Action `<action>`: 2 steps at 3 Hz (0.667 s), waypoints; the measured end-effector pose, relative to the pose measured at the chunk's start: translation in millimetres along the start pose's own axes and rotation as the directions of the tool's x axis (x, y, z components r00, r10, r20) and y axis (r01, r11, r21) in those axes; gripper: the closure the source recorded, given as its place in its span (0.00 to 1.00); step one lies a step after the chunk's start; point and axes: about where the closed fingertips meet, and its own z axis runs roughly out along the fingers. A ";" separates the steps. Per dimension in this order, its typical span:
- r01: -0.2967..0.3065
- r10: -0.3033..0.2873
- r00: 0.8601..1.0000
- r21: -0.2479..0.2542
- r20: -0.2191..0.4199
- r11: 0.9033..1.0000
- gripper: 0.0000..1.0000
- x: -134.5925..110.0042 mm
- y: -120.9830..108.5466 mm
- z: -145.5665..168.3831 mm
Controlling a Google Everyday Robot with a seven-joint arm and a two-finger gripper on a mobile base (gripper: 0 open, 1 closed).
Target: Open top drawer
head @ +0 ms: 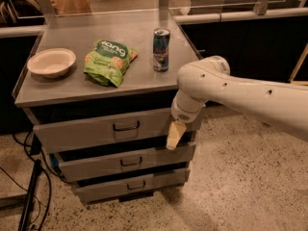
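Note:
The top drawer [91,131] is the widest grey front of the metal cabinet, with a dark bail handle [126,127] at its middle. It stands out a little from the cabinet body. My gripper [173,136] hangs from the white arm in front of the drawer's right end, to the right of the handle and apart from it. Its cream-coloured fingers [174,134] point down over the gap between the top and the middle drawer.
On the cabinet top [139,76] lie a beige bowl [51,62], a green snack bag [109,61] and a blue can [161,49]. Two shorter drawers, middle [127,161] and bottom [130,186], sit below. Black cables [29,196] run on the speckled floor at left.

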 end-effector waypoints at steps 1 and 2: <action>0.001 -0.001 1.000 -0.004 0.000 1.000 0.00 -0.6 -1.4 7.2; 0.021 -0.021 1.000 -0.002 -0.006 1.000 0.00 -4.1 -9.9 17.8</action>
